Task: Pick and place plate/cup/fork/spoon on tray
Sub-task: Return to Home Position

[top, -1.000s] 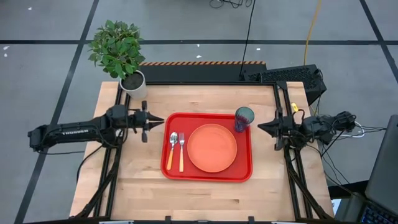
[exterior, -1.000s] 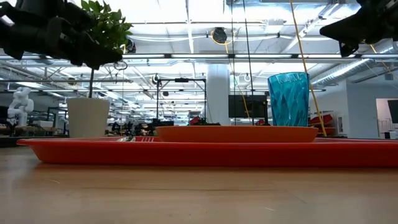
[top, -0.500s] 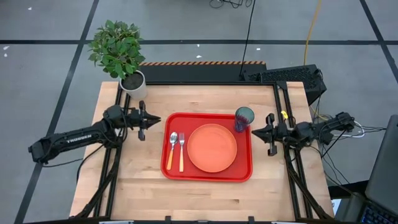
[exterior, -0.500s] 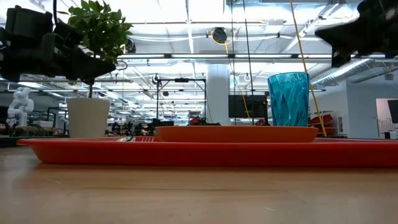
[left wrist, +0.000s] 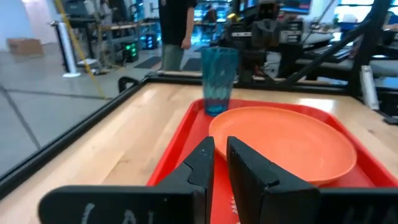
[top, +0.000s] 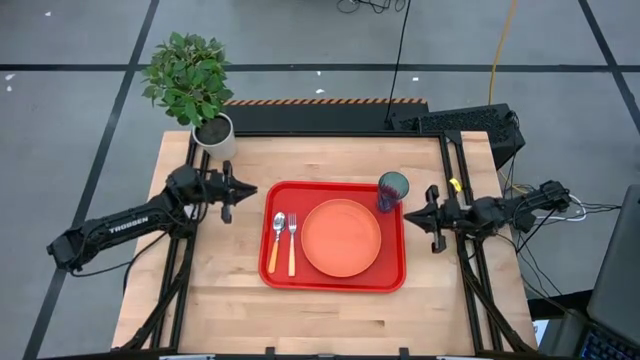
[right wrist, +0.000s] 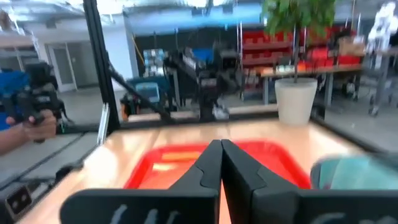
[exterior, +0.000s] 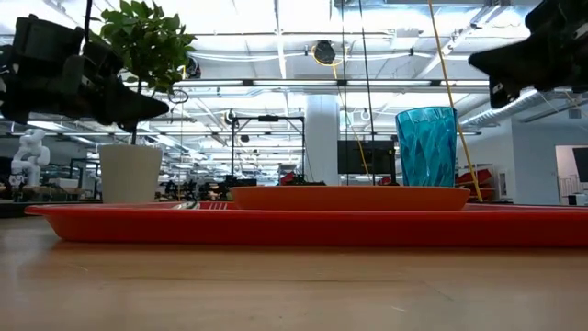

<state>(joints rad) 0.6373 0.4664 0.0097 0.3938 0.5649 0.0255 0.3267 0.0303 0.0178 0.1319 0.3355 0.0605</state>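
The red tray [top: 396,276] lies in the middle of the table. On it lie the orange plate [top: 341,238] and, side by side at the tray's left end, the spoon and the fork. The teal cup [top: 392,190] stands upright in the tray's far right corner and also shows in the low view [exterior: 426,147]. My left gripper [top: 250,190] hovers slightly open and empty above the table just left of the tray's far left corner; its fingers show in its wrist view [left wrist: 221,152]. My right gripper [top: 405,214] hovers shut and empty at the tray's right rim, near the cup.
A potted plant in a white pot [top: 213,135] stands at the table's far left corner. A black box [top: 470,122] sits at the far right. Bare wood lies along the near edge [top: 330,320]. A person [left wrist: 177,31] stands beyond the table.
My left gripper has drawn back a little toward the table's left edge and sunk slightly. My right gripper has gone toward the tray, a little toward the near edge and down. The left stays slightly open, the right shut. The things on the tray have not moved.
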